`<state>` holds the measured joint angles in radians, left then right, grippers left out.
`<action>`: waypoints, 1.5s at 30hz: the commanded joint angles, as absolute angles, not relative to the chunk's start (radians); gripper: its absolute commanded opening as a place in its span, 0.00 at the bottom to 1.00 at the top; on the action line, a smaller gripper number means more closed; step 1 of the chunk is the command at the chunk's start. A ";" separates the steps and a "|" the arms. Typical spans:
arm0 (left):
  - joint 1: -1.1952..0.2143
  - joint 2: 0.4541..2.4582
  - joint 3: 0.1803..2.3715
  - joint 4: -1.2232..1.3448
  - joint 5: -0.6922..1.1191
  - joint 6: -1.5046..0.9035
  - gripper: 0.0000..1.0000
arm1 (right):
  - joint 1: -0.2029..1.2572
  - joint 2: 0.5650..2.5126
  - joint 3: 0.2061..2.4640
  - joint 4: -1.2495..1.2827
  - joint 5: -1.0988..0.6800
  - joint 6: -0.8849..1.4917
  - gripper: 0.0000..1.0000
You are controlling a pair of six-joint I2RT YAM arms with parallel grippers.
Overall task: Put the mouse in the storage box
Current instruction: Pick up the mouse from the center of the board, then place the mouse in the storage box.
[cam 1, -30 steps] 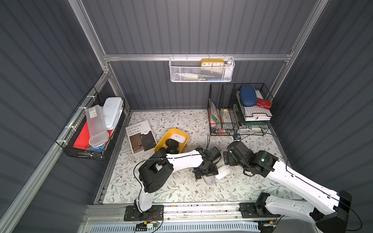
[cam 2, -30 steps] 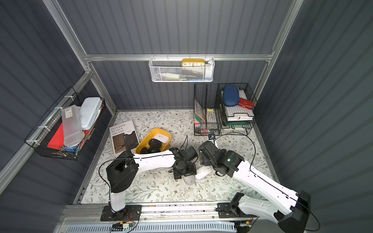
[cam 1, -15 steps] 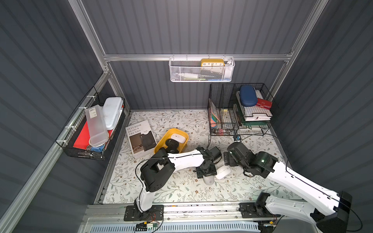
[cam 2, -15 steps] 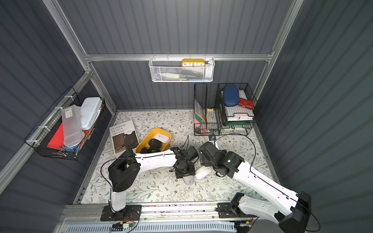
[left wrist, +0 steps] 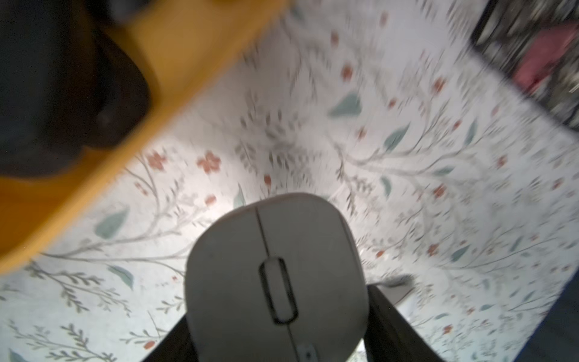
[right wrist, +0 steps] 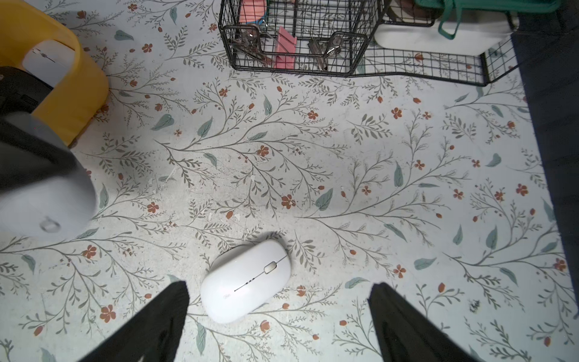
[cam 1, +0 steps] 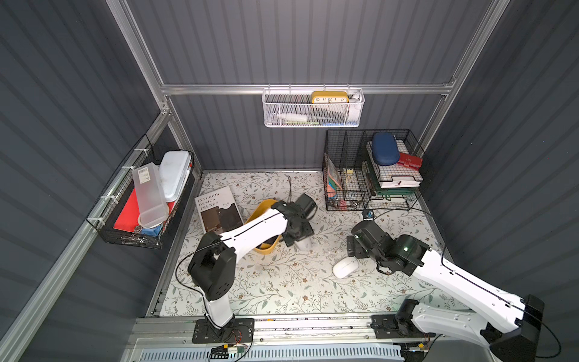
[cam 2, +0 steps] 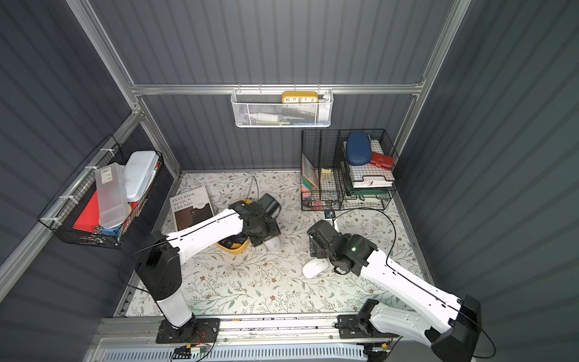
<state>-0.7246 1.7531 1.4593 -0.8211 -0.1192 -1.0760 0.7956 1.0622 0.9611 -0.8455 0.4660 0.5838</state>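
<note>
The left gripper (left wrist: 279,308), which a second ago was standing open over the grey mouse (left wrist: 275,250) on the floral mat (left wrist: 407,156), is now clamping that mouse by its sides and carrying it clear of the mat. Blur in the left wrist view is suggesting the arm is in motion. The yellow storage box (left wrist: 188,56) is lying just ahead of the fingers and off to one side, with a dark shape (left wrist: 62,94) already sitting inside it. The grasp is looking complete, leaving only the short carry over the box wall and the release. The left arm is reaching forward across the box with its wrist bent downward, and in both top views the mouse is hanging just beside the box's near corner. The right gripper (right wrist: 279,294) is hovering much where it was, fingers spread wide and holding nothing, with a white mouse (right wrist: 246,282) lying on the mat between them
</note>
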 commanded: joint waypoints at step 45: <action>-0.362 1.402 1.338 -0.606 -0.311 -0.822 0.99 | 0.961 1.117 0.893 -1.001 0.480 1.108 0.94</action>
<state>-0.3668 1.5002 1.4014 -0.6422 -0.2592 -0.8082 0.9459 1.0718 0.8883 -0.9852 0.4736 1.0420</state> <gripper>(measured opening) 0.992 0.942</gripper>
